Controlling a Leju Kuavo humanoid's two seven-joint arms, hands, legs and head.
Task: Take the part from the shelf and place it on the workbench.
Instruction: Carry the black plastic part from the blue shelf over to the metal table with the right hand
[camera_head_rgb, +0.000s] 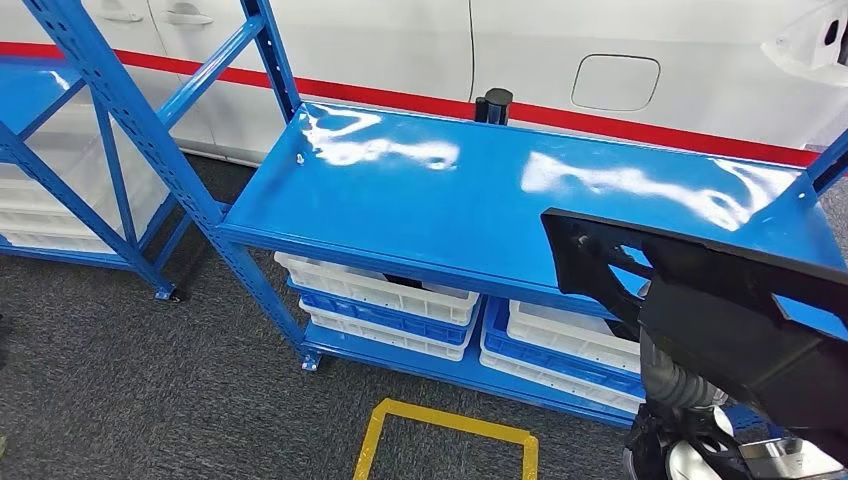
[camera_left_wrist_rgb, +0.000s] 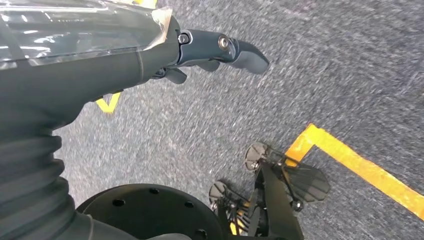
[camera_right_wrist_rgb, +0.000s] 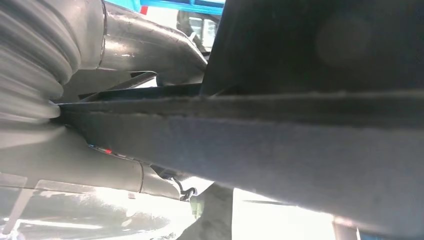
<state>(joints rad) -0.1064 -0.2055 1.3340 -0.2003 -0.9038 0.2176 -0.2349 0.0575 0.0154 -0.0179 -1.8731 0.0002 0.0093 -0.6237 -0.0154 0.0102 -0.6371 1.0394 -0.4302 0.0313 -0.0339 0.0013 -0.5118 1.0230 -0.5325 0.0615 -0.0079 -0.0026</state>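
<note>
From the head view, the black plastic part (camera_head_rgb: 700, 290) is already off its storage place and rides low at the right, carried by the right robot hand (camera_head_rgb: 690, 385), whose ribbed wrist cover shows under the part; the part's broad, blunt end juts out over the front edge of the blue shelf, probably as it is being carried away from that glossy surface. That surface carries a small pale fastener (camera_head_rgb: 299, 158) near its left end and a dark cylinder (camera_head_rgb: 493, 104) at its far edge, while the wide middle is empty. White and blue bins (camera_head_rgb: 385, 300) sit on the level below, and a second blue shelf (camera_head_rgb: 60, 150) stands to the left, beside a white vehicle body with a red stripe (camera_head_rgb: 420, 50) behind. A yellow floor marking (camera_head_rgb: 445, 435) lies on the grey carpet, likely a standing mark. In the left wrist view, the left robot hand (camera_left_wrist_rgb: 215, 52) hangs over the carpet with nothing in it, its dark fingers (camera_left_wrist_rgb: 247, 55) stretched out loosely, which suits an arm kept out of the way. In the right wrist view, the part's dark slab fills the close field, pressed between the thick grey thumb (camera_right_wrist_rgb: 150, 45) and the hand's body, a clamp that keeps the long piece level while it travels.
</note>
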